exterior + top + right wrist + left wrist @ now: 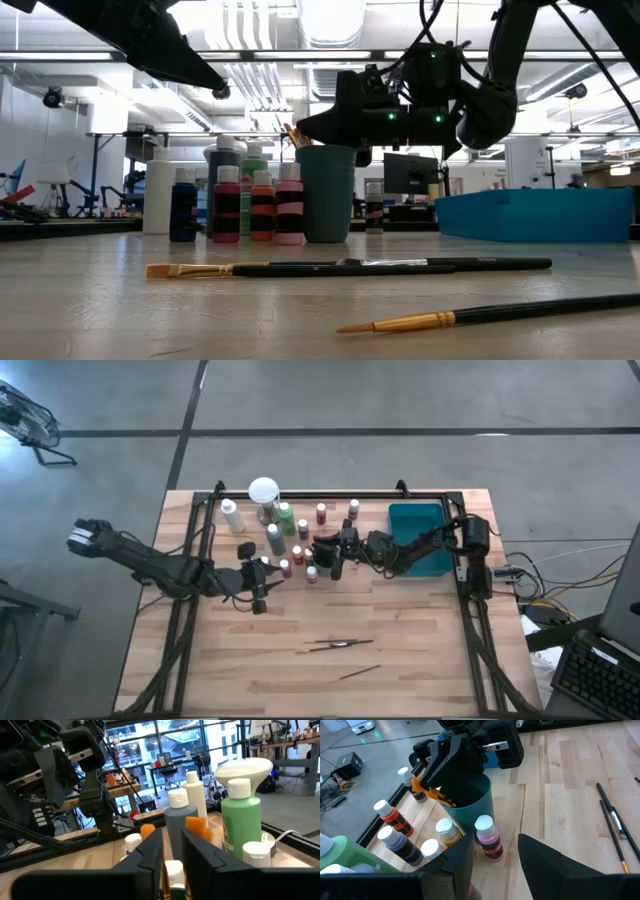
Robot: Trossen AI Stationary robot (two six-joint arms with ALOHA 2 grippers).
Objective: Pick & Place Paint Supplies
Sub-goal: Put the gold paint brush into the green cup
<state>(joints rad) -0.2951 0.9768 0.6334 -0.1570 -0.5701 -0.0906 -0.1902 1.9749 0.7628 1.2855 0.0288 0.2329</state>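
Right gripper [451,772]: over teal cup [470,802] near table's rear edge, fingers parting, brush [431,790] at cup rim. Left gripper [258,592]: waiting beside bottles [298,552], empty, part-open. Risk: brush tips out, or cup topples bottles.

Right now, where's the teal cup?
The teal cup stands upright mid-table under the right gripper, paint bottles beside it, the teal tray off to its right.
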